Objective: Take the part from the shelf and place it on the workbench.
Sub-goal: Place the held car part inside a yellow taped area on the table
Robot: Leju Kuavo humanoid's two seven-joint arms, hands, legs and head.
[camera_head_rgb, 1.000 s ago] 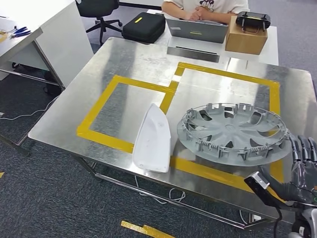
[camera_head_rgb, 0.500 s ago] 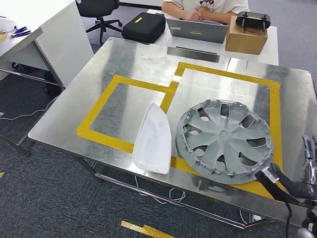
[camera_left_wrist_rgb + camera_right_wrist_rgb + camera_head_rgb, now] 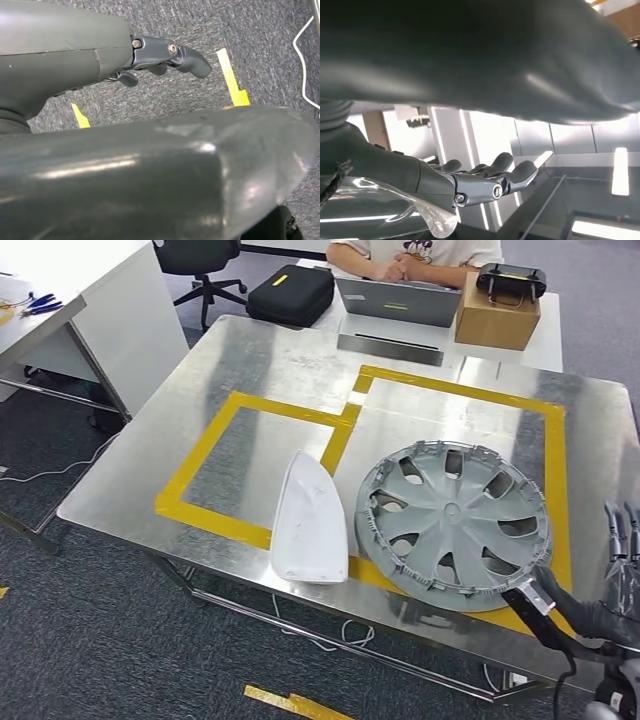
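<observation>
Since 1.0 s ago the grey wheel cover (image 3: 453, 525) has been lowered from a tilted attitude to lie flat on the steel workbench (image 3: 249, 360), and since 0.5 s ago the white part (image 3: 309, 523) beside it has been shifted slightly toward the wheel cover, w/ its pointed end swung a little. The right hand (image 3: 615, 585) has been drawn back from the cover rim toward the bench's near right corner. The wheel cover is seen face-down, inside the right yellow tape rectangle (image 3: 555, 455), w/ its near edge overlapping the near tape strip. The white part is laid across the near strip of the left rectangle, just beside the cover's left rim; contact btwn the two cannot be determined. The right hand is held apart from the cover, fingers extended and spread, nothing gripped; the same is seen in the right wrist view, where the fingers (image 3: 497, 177) are stretched out w/ no object in them. The left hand (image 3: 166, 52) is seen in the left wrist view above grey carpet w/ yellow floor tape (image 3: 232, 80), fingers only loosely bent and nothing held. At the far side, a person (image 3: 407, 252) is seated behind a laptop (image 3: 396, 300); a cardboard box (image 3: 498, 315) and a black case (image 3: 290, 292) are placed nearby.
</observation>
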